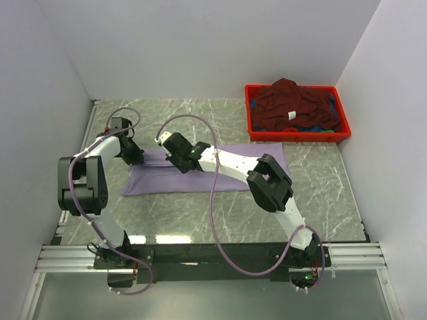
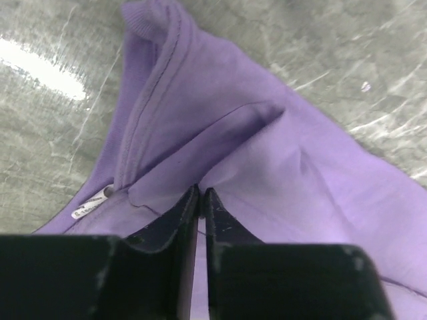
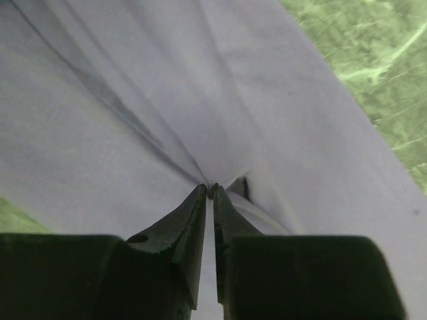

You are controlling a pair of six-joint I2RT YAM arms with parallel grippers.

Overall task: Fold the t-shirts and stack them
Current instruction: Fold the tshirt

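Left wrist view: the left tool (image 2: 201,192), pressed nearly together, pinches a fold of the lavender t-shirt (image 2: 267,160) just below its collar. The right tool (image 3: 208,188) pinches the same shirt, creases fanning from its tips. The shirt lies flat on the worktop (image 1: 200,220) beneath both tools.
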